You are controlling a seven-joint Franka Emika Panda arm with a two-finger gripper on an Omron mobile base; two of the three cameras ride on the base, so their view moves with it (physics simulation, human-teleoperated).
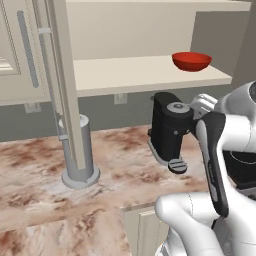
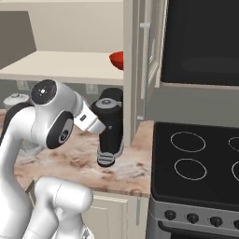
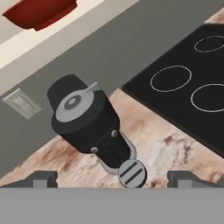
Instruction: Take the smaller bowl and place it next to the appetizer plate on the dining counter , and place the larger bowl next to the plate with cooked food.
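Gripper (image 3: 112, 177): fingers spread wide apart, nothing between them, poised above the marble worktop (image 1: 40, 180). Just beyond the fingertips stands a black coffee machine (image 3: 87, 120) on that worktop, beside the black stovetop (image 2: 196, 158). A grey cylindrical stand (image 1: 79, 160) sits further left on the worktop. Behind it, a grey wall with an outlet (image 3: 21, 103). Farthest and highest: the smaller bowl (image 1: 191, 61), red, upright on the open cabinet shelf (image 1: 125, 75) above the coffee machine, near the shelf's right end.
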